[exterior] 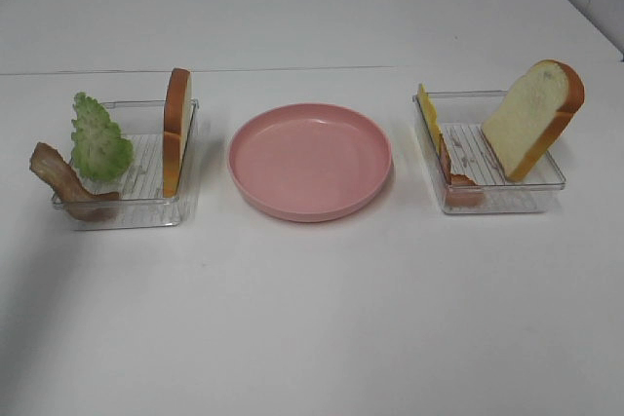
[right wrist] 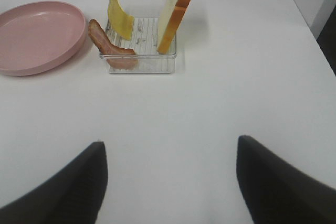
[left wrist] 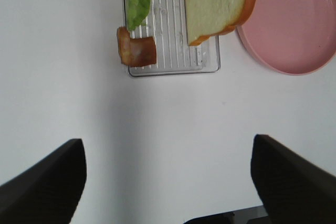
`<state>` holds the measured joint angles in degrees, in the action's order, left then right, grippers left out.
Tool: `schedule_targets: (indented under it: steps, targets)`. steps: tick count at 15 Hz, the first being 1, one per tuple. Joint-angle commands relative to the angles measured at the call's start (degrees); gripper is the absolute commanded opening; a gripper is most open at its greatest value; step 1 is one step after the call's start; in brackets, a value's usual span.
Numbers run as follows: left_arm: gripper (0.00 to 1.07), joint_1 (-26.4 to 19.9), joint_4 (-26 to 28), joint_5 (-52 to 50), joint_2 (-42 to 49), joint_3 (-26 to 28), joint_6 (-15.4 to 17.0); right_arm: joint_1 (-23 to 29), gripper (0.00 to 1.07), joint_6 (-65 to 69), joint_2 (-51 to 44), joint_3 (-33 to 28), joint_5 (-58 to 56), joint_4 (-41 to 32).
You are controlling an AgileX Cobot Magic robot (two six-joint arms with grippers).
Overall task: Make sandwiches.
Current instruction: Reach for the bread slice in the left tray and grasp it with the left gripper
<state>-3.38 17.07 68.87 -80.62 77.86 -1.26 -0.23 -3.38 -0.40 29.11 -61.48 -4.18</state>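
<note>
Exterior high: plate (exterior: 310, 158) bare, nothing started; left fingers (left wrist: 42, 182) and right fingers (right wrist: 278, 182) apart, I'd fetch a bread slice (exterior: 531, 116) first

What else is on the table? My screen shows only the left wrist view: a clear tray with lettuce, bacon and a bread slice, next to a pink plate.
Observer: A second clear tray sits on the pink plate's other side.
Operator: Is anything in it?
Observer: Yes, a second bread slice leans tilted inside it.
Operator: Any fillings too?
Observer: Yellow cheese and reddish ham sit at its side nearest the plate.
</note>
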Motion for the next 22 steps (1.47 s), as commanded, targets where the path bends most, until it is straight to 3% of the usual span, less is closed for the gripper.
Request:
schedule_targets:
  steps: [1,2,7,10,15,19,22]
  targets:
    - [0.80,-0.11,-0.06,4.64,-4.64,5.84,-0.06,-0.46,0.67,-0.40,-0.29,-0.11,0.74,0.23]
    - [0.80,1.26,-1.03,4.53,-7.85,10.83,0.00,-0.46,0.67,-0.40,-0.29,-0.11,0.74,0.23]
    - [0.76,9.40,-3.84,-0.57,-15.13,16.16,0.57,-0.46,0.67,-0.40,-0.29,-0.11,0.74,0.23]
    - [0.76,15.41,-6.42,-1.20,-23.20,18.96,5.27,-0.46,0.67,-0.40,-0.29,-0.11,0.74,0.23]
    - [0.76,22.52,-17.07,-1.09,-32.83,25.10,14.90,-0.46,0.67,-0.40,-0.29,-0.11,0.74,0.23]
    - [0.76,25.90,-21.31,-1.26,-39.13,29.79,18.45,-0.46,0.67,-0.40,-0.29,-0.11,0.74,0.23]
    - [0.76,26.01,-22.69,-3.61,-41.25,30.42,19.14,-0.46,0.67,-0.40,-0.29,-0.11,0.74,0.23]
